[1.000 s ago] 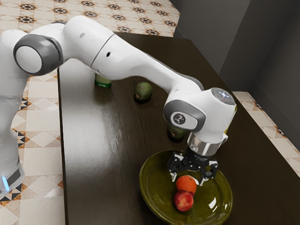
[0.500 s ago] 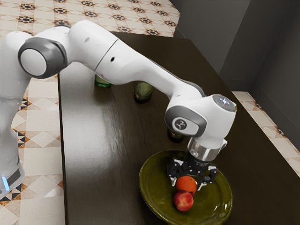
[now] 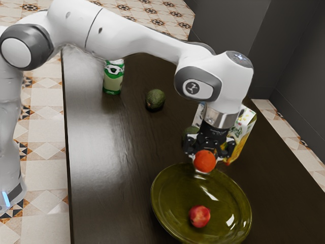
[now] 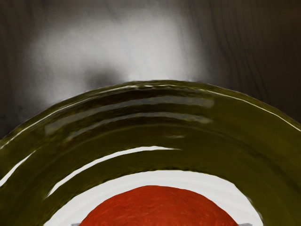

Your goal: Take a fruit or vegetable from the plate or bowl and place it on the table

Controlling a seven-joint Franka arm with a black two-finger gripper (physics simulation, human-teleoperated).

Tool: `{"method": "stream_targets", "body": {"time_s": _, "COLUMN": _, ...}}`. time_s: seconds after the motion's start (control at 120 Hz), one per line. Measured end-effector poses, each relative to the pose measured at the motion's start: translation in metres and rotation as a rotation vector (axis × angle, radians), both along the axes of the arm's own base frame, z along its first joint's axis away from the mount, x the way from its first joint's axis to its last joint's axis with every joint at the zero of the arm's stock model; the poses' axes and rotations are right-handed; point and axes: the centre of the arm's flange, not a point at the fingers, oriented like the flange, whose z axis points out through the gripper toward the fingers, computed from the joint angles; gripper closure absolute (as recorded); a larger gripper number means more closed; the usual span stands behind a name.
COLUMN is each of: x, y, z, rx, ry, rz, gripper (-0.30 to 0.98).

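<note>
Right now I have my gripper clamped on the orange, its fingers closed in against the fruit from two sides. I hold it raised over the dark green plate, toward the side of the rim nearer the avocados in the exterior view, with the fruit hanging low between my fingertips. In the wrist view the orange's rounded, bumpy skin bulges up red-orange at the lower edge, and beyond it curves the glossy wall of the plate, streaked with white shine, with the dark wood of the bench past the rim. One red fruit, blushed with yellow, sits inside the plate, well apart from the one I hold. On the bench, one avocado lies out in the open, and a second dark green one is partly hidden behind my gripper. Near that, behind my hand, there's a carton printed in white, green and yellow, partly covered as well. A green and white can stands upright farther off, near the bench's edge on the exterior view's left, the very top of it tucked behind my arm. Patterned tiles cover the floor around the bench.
</note>
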Motion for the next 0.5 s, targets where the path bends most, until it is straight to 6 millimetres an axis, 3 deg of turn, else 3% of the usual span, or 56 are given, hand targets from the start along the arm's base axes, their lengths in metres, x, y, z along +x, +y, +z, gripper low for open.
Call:
{"method": "stream_targets", "body": {"time_s": 0.092, "x": -0.014, "y": 0.028, "z": 0.026, "rx": 0.019, "ry": -0.010, "rz": 0.034, "gripper": 0.40}}
{"method": "stream_targets", "body": {"time_s": 0.217, "x": -0.045, "y": 0.095, "z": 0.041, "rx": 0.041, "ry": 0.009, "rz": 0.136, "gripper": 0.40}}
{"method": "stream_targets", "body": {"time_s": 0.375, "x": -0.068, "y": 0.169, "z": 0.023, "rx": 0.038, "ry": 0.069, "rz": 0.252, "gripper": 0.40}}
{"method": "stream_targets", "body": {"time_s": 0.5, "x": -0.071, "y": 0.195, "z": 0.013, "rx": 0.026, "ry": 0.086, "rz": 0.289, "gripper": 0.39}}
